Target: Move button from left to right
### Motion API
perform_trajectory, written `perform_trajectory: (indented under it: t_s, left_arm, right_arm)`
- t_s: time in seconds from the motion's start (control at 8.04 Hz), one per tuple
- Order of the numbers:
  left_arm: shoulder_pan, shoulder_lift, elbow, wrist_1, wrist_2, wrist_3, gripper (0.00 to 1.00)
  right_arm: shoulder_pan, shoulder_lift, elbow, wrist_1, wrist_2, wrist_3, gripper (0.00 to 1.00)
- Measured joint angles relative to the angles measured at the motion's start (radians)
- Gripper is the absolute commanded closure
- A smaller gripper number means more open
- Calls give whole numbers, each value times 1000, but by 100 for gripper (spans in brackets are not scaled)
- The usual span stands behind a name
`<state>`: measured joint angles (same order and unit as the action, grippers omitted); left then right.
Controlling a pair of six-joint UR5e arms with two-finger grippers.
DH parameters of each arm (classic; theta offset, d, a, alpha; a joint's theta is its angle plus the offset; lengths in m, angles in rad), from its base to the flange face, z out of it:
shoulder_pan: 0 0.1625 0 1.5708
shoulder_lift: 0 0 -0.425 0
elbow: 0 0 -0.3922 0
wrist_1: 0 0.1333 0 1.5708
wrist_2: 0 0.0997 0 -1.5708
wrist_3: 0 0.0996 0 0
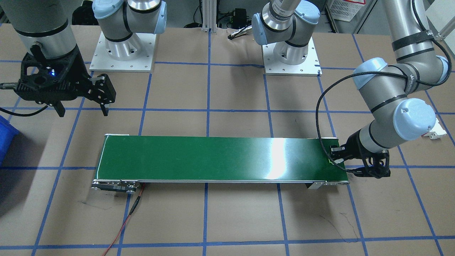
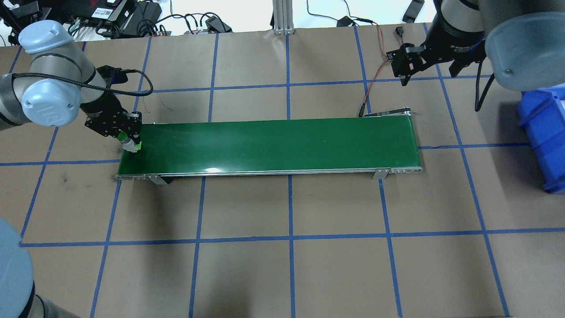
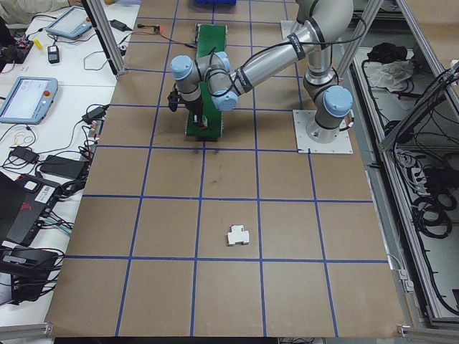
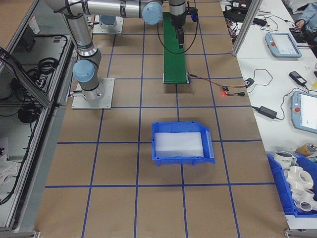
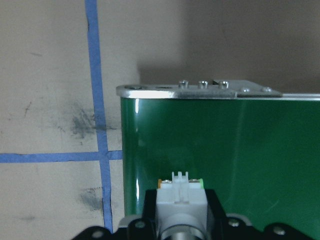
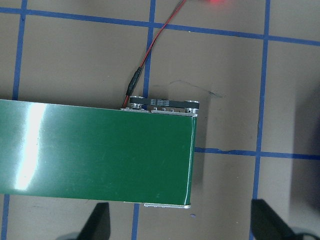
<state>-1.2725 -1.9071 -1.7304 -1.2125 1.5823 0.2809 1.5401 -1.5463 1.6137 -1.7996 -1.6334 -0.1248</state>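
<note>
Left gripper [image 2: 128, 140] jaws are releasing the button [image 2: 130, 144] at the belt's [image 2: 273, 143] end, and it's probably light, rigid, glossy-capped, best pinched across its blocky body; right gripper [image 2: 435, 70] spread wide.

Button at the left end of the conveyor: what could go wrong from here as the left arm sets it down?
The left gripper is releasing the button right at the corner of the green belt; released there, it might tip or roll off the end onto the table. The right gripper hangs open high over the belt's far end, so it may be late for a pickup.
</note>
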Motion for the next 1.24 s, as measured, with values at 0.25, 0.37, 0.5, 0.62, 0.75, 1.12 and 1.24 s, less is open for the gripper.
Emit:
perform_trajectory:
  t_s: [0.25, 0.37, 0.5, 0.62, 0.75, 1.12, 1.24]
  left_arm:
    - [-9, 8, -2, -2, -1, -35, 0]
    - [-29, 22, 1, -5, -2, -87, 0]
    - [-75, 51, 4, -17, -1, -160, 0]
    - [-133, 97, 7, -58, -3, -245, 0]
    - [-179, 146, 12, -114, -10, -308, 0]
    - [-212, 208, 64, -174, -26, -362, 0]
    - [-197, 205, 100, -181, -25, -366, 0]
  right_arm:
    - [0, 0, 0, 0, 0, 0, 0]
    - [0, 0, 0, 0, 0, 0, 0]
    - [0, 0, 0, 0, 0, 1, 0]
    - [0, 0, 0, 0, 0, 1, 0]
    - [0, 0, 0, 0, 0, 1, 0]
    - [0, -1, -1, -8, 13, -1, 0]
    - [0, -1, -2, -12, 34, -1, 0]
